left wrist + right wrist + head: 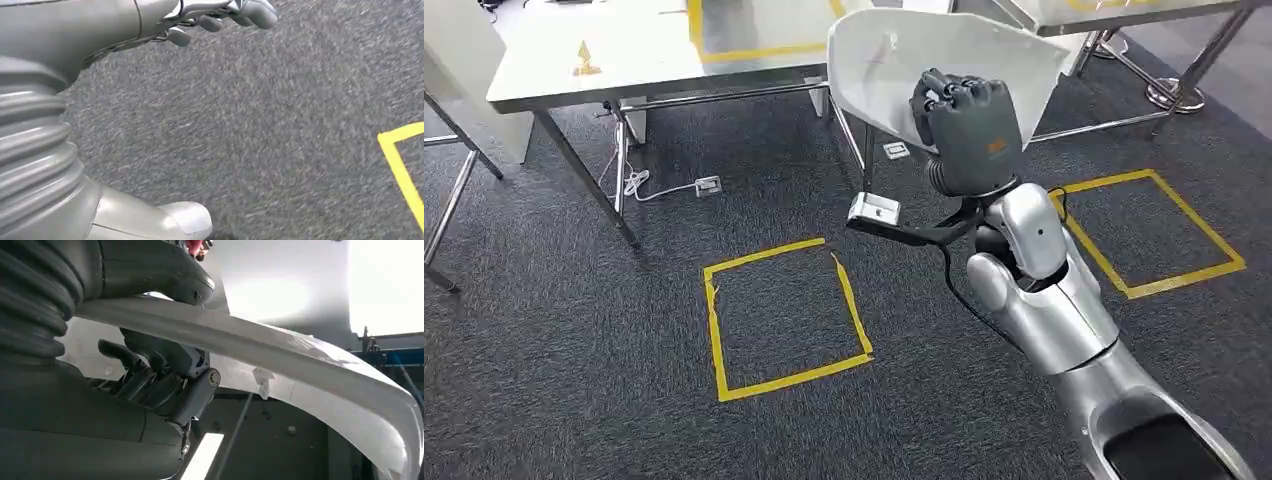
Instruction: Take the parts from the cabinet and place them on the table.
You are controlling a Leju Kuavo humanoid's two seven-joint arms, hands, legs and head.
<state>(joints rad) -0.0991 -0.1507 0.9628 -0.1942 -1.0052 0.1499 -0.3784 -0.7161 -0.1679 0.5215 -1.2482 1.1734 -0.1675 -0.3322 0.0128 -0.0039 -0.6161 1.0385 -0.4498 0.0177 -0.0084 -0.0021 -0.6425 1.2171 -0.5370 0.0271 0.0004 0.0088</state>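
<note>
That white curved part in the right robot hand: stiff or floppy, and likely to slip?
The white part probably is stiff: it keeps its curve though the right robot hand holds it at one spot only. It looks thin, so likely light for its size. Its smooth, glossy surface may let it slip or swing.

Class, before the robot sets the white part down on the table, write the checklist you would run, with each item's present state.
1. Right robot hand grips the white part: ok.
2. Part held off the floor: ok.
3. Part over the table: not ok, mostly above carpet.
4. Bare table surface near the part: ok.
5. Left robot hand holds nothing: ok.
6. Firmness of the grip: cannot tell.
</note>
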